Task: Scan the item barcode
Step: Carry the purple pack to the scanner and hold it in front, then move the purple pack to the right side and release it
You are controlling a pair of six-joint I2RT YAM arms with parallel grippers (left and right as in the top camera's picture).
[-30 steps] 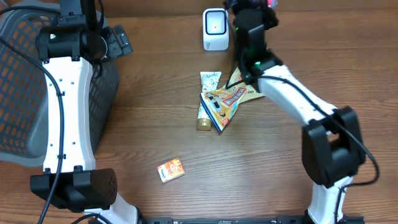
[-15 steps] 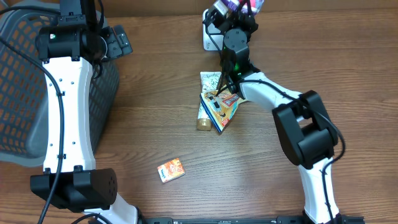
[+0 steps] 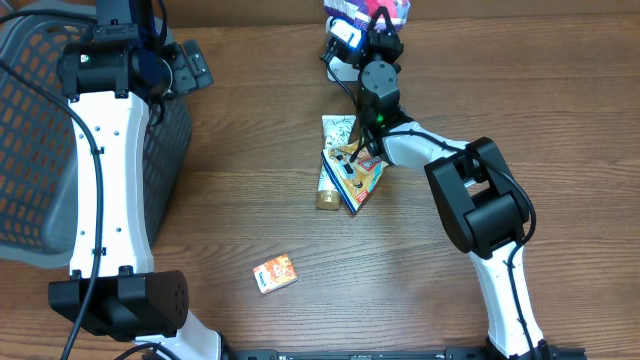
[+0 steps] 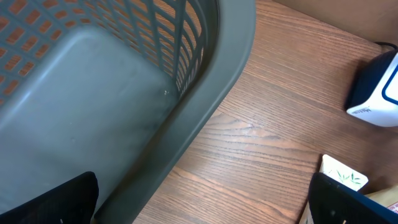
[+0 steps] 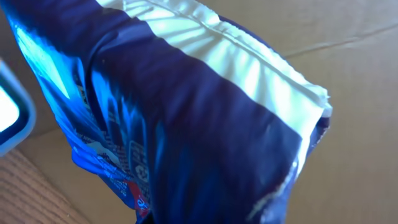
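Observation:
A shiny blue and purple snack bag (image 5: 186, 118) with a white sealed edge fills the right wrist view, and it hides that gripper's jaws. From overhead, my right gripper (image 3: 372, 28) is shut on the bag (image 3: 362, 9) at the table's far edge. It hangs right over the white barcode scanner (image 3: 338, 66), which it partly covers. One corner of the scanner (image 5: 7, 109) shows left of the bag. My left gripper (image 4: 199, 208) is open and holds nothing. It hovers over the rim of the grey basket (image 4: 124, 93).
A white tube (image 3: 330, 160) and an orange-yellow packet (image 3: 364, 162) lie in a pile just in front of the scanner. A small orange box (image 3: 274, 272) lies nearer the front. The basket (image 3: 40, 130) takes up the left side. A cardboard wall stands behind the scanner.
My right arm has swung left and down, carrying the bag from right of the scanner to directly above it. The left arm has not moved.

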